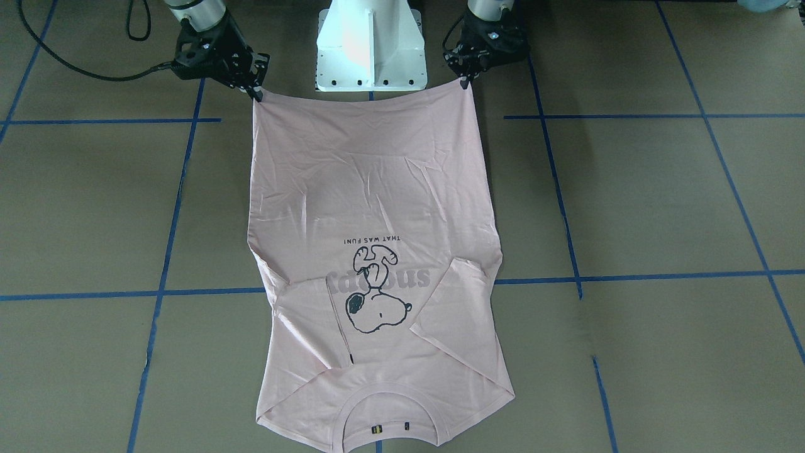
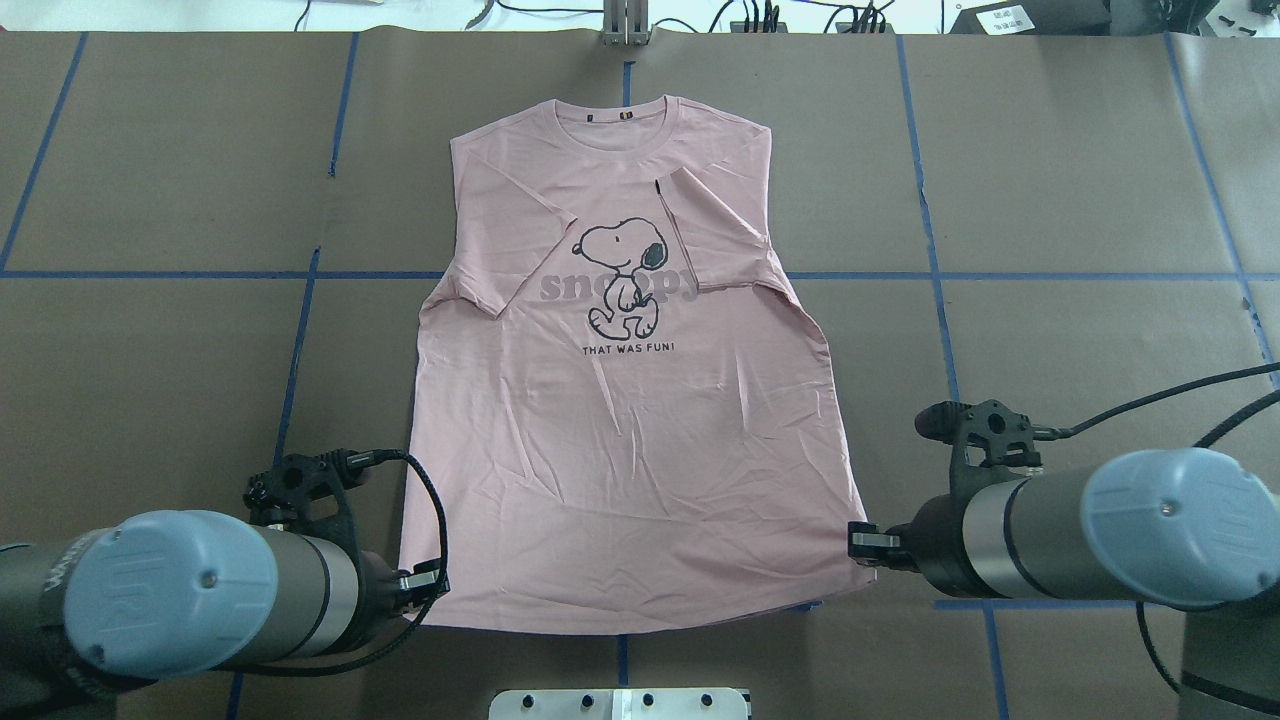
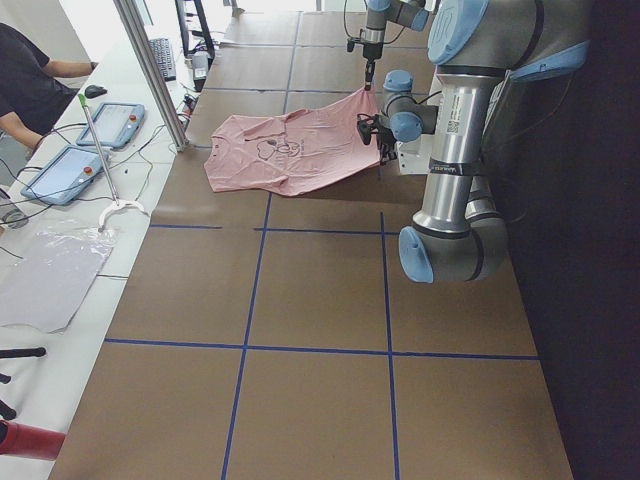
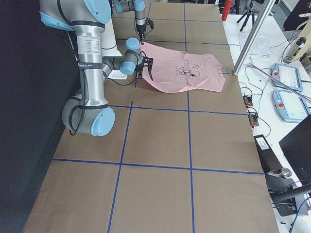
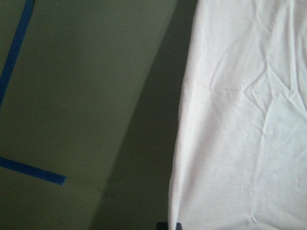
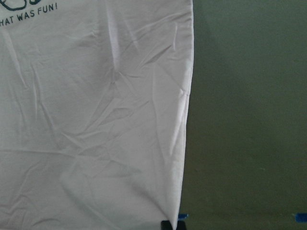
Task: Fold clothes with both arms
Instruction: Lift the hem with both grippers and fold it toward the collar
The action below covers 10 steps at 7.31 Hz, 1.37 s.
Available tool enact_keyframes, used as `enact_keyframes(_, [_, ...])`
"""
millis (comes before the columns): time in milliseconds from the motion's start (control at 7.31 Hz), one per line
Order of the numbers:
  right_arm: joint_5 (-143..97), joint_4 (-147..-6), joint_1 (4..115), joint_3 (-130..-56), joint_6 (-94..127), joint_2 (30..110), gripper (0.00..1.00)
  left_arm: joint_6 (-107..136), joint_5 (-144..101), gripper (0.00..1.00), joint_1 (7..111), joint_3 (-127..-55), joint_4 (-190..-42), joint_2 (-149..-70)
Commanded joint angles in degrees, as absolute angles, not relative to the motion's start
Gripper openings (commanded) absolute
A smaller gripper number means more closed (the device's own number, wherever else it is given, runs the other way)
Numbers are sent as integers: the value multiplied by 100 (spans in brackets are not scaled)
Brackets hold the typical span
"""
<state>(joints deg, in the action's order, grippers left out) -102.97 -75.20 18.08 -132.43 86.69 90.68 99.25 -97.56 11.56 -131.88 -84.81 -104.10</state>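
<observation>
The light pink T-shirt point(image 1: 371, 182) lies print up on the brown table, collar away from the robot, both sleeves folded in over the chest. It also shows in the overhead view point(image 2: 620, 450) and both wrist views point(image 5: 240, 120) point(image 6: 96, 120). My left gripper point(image 1: 465, 82) point(image 2: 428, 583) is shut on one hem corner. My right gripper point(image 1: 255, 94) point(image 2: 865, 545) is shut on the other hem corner. In the side views the hem edge is lifted a little off the table point(image 3: 345, 120) while the chest and collar stay down.
The white pedestal base point(image 1: 371, 44) stands just behind the hem, between the arms. A black cable point(image 1: 63, 60) loops beside the right arm. Blue tape lines point(image 2: 300, 330) cross the table. A side bench with tablets point(image 3: 60, 170) and an operator lies past the collar end.
</observation>
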Motion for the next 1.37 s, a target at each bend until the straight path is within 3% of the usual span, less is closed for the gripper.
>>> enact_keyframes(0, [-10843, -7515, 1776, -13893, 8692, 9666, 0, 9914, -9878, 0, 984, -13874, -8098, -10406])
enact_keyframes(273, [-10881, -7515, 1321, -14298, 8962, 9931, 0, 9879, -10019, 0, 941, -14614, -7298, -10415])
enact_keyframes(684, [-10319, -7515, 730, -14274, 9413, 9870, 0, 9844, -10020, 0, 923, -14546, -7295, -10432])
enact_keyframes(957, [-10178, -7515, 1488, -13811, 9012, 9216, 0, 9765, -9967, 0, 984, -13944, -7321, -10642])
enact_keyframes(1230, [-10178, -7515, 2324, -13108, 8290, 8363, 0, 9029, -9949, 0, 1763, -13475, -7330, -10819])
